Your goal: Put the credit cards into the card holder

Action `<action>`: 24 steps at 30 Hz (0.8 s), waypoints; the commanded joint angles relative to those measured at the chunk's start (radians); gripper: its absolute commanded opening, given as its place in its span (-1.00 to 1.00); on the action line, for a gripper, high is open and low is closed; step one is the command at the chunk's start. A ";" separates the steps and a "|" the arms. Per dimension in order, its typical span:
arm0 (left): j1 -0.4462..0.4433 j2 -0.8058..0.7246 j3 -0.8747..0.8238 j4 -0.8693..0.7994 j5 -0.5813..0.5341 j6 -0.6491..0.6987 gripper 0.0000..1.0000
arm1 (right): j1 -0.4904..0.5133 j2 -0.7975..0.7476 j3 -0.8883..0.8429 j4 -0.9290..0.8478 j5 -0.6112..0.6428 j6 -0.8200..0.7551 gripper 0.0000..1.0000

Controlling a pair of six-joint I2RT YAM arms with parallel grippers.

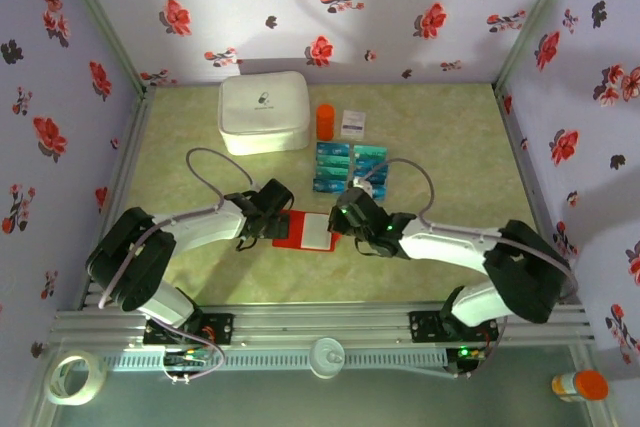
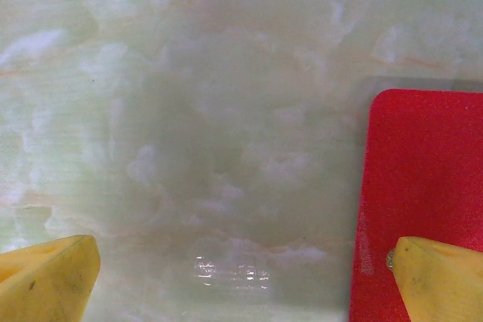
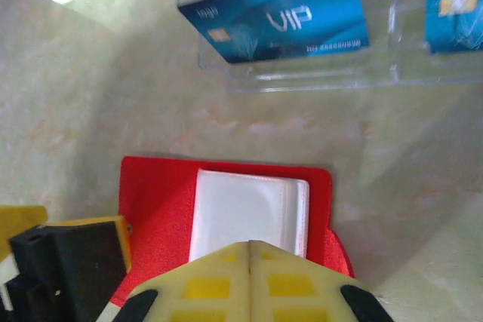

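The card holder (image 1: 305, 231) lies open on the table, red with pale clear pockets (image 3: 241, 213) facing up. My left gripper (image 1: 272, 209) stands open at its left edge; one yellow fingertip (image 2: 441, 280) rests over the red cover (image 2: 423, 171), the other (image 2: 45, 280) over bare table. My right gripper (image 3: 250, 262) is shut, its tips pressed together just over the near edge of the pockets, with nothing visible between them. The credit cards (image 1: 350, 167), teal and blue, stand in a clear rack just beyond the holder; a blue VIP card (image 3: 279, 20) is the nearest.
A large white zip case (image 1: 263, 112) sits at the back, with an orange cylinder (image 1: 325, 122) and a small white packet (image 1: 352, 124) to its right. Floral walls close in three sides. A tape roll (image 1: 75, 377) lies beyond the near rail.
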 commanded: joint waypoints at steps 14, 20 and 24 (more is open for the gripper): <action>-0.010 -0.014 -0.012 -0.037 -0.029 -0.025 1.00 | -0.076 0.057 -0.156 0.132 -0.031 0.033 -1.00; -0.014 -0.023 -0.010 -0.042 -0.017 -0.035 1.00 | -0.076 0.075 -0.193 0.182 -0.046 0.052 -1.00; -0.015 -0.068 0.038 -0.083 0.020 -0.035 0.99 | -0.077 0.067 -0.204 0.184 -0.051 0.050 -1.00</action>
